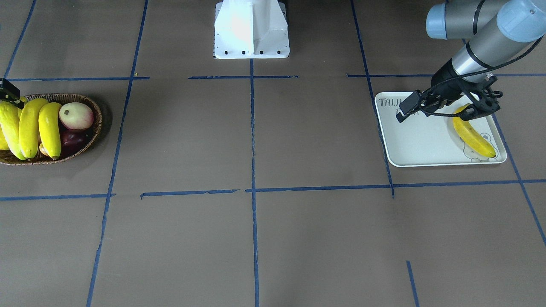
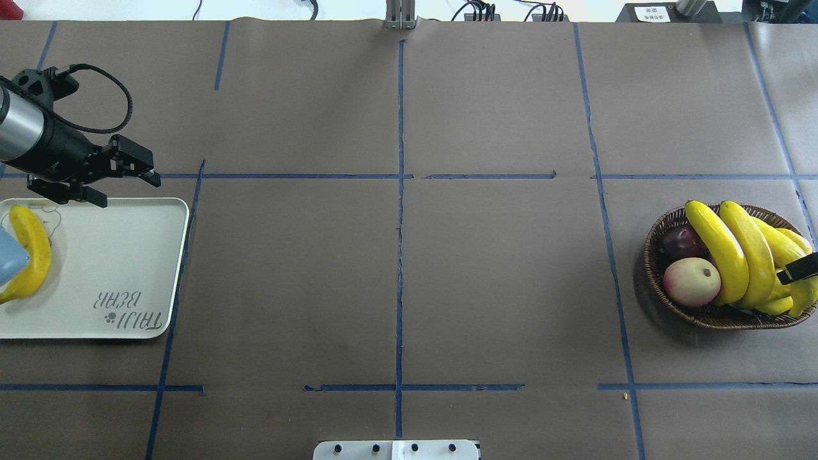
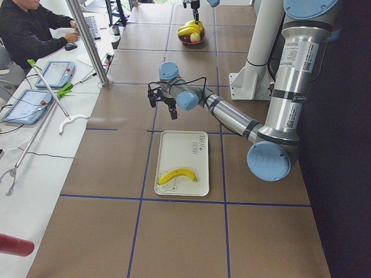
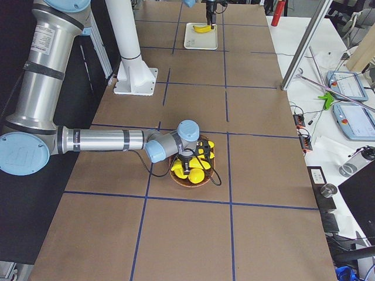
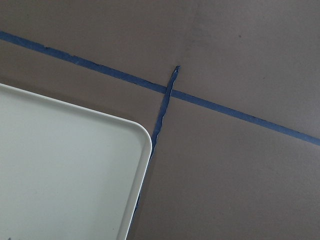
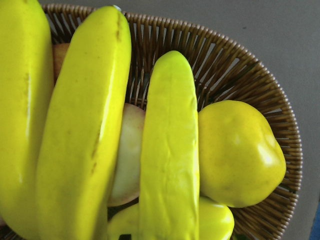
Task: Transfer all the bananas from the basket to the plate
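Left end of the counter (image 2: 498, 275): the plate (image 2: 108, 255) is lying flat with one banana (image 2: 33, 252) resting on it. The banana is sitting near the short side away from the grey lettering, and its curve is crossing the bear drawing.

The left fingers (image 2: 134, 158) are hanging raised over the plate's far rim, the side away from the robot's base. They are standing apart with nothing between them, and they are not touching the banana. The left wrist view is taking in only a rounded plate corner and blue tape (image 5: 220, 107) on the brown counter.

Right end: the basket (image 2: 658, 255) is holding three bananas (image 2: 719, 252) lying side by side across its width. A pink-cream round fruit (image 2: 691, 281) and a dark purple fruit (image 2: 680, 239) are sitting beside them. A round yellow fruit (image 6: 240, 155) is showing behind one banana in the right wrist view.

The right fingers (image 2: 800, 269) are hovering close over the basket's bananas. Only a black tip is showing at the overhead view's edge, and the wrist view is showing fruit alone, but they are apart.
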